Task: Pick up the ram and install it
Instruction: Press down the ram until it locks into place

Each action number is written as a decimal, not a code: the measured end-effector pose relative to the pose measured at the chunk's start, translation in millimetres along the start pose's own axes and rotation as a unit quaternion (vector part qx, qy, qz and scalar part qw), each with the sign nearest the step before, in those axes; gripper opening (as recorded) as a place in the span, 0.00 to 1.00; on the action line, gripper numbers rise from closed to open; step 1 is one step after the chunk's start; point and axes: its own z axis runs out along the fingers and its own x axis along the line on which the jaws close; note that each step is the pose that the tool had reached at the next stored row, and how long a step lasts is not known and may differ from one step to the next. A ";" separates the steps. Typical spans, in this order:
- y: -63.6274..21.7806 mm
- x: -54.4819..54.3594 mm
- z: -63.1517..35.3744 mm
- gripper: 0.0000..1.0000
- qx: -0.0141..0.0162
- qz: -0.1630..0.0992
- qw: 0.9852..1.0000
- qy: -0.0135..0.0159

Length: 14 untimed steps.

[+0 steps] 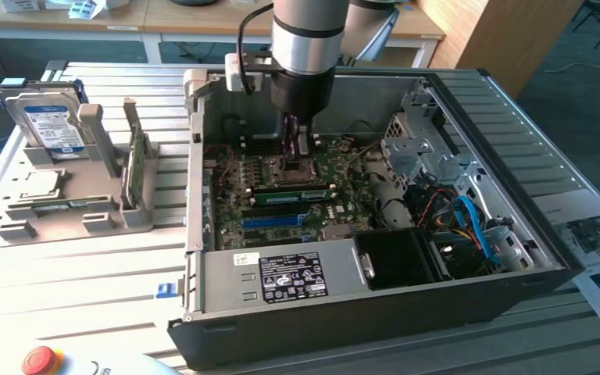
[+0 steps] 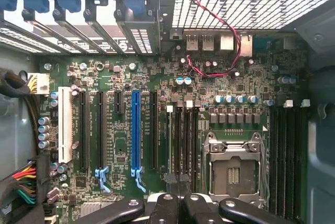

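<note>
Ram (image 1: 294, 193): green stick, set on edge on the motherboard (image 1: 279, 223) inside the computer case (image 1: 383, 308). Its long axis is laid across the motherboard, from the exterior view's left to its right. It is placed directly under the claw (image 1: 300, 164); contact cannot be told. Claw fingers (image 2: 166, 208) are pressed together, with nothing clamped between them, beside the processor socket (image 2: 234, 169).

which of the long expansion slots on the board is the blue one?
The blue slot near the middle of the motherboard, with a blue latch at one end. The slots beside it are black, and the white slot sits at the row's outer end.
</note>
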 end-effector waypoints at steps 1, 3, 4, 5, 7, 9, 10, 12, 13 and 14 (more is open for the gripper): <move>0.0 0.0 -1.3 0.10 0.000 0.000 1.000 0.000; 0.0 -0.1 -3.6 0.10 0.000 0.000 1.000 0.000; 0.0 -0.1 -4.8 0.10 0.000 0.000 1.000 0.000; -0.1 -0.1 -5.9 0.10 0.000 0.000 1.000 0.000; -0.1 -0.1 -8.3 0.10 -0.001 0.000 1.000 0.000; -0.1 -0.1 -10.6 0.10 -0.001 0.000 1.000 0.000; -0.1 -0.1 -11.7 0.10 -0.001 0.000 1.000 0.000; -0.2 -0.2 -14.0 0.10 -0.002 0.000 1.000 0.000; -0.1 -0.2 -15.3 0.10 -0.002 0.000 1.000 0.000; -0.2 -0.2 -16.4 0.10 -0.002 0.000 1.000 0.000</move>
